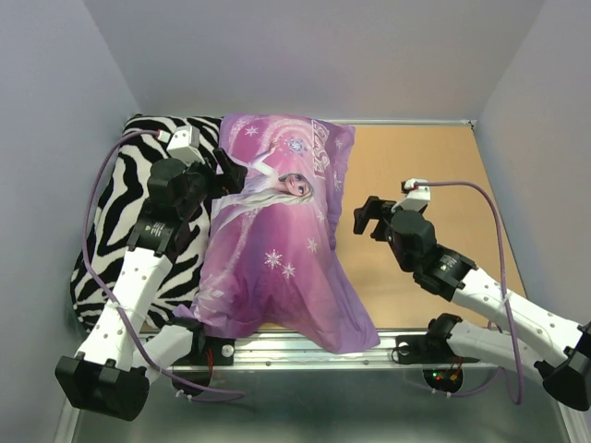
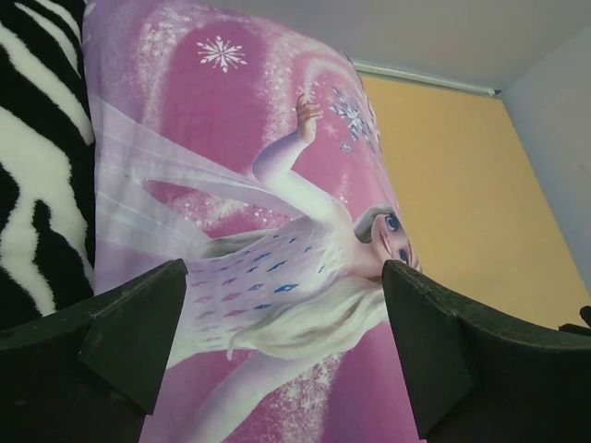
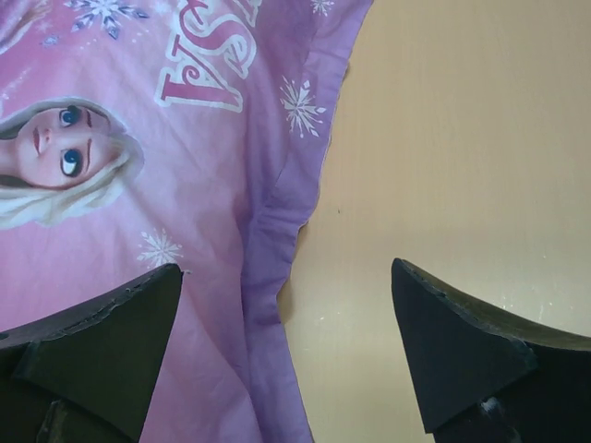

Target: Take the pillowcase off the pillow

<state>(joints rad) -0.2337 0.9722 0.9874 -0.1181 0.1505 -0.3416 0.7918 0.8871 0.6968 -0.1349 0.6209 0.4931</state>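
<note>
The purple pillowcase [image 1: 277, 240], printed with a blonde princess and white snowflakes, lies lengthwise in the middle of the table. It looks stuffed; the white pillow is hidden inside it. My left gripper [image 1: 224, 173] is open and empty, just above the case's left upper edge. In the left wrist view the pillowcase [image 2: 277, 231] fills the space between the jaws. My right gripper [image 1: 367, 218] is open and empty, just right of the case's right edge. In the right wrist view the pillowcase hem [image 3: 277, 240] runs between the jaws.
A black-and-white zebra-striped cushion [image 1: 115, 212] lies along the left side, under my left arm and touching the case; it also shows in the left wrist view [image 2: 42, 185]. The tan tabletop [image 1: 416, 175] is bare on the right. Grey walls enclose the table.
</note>
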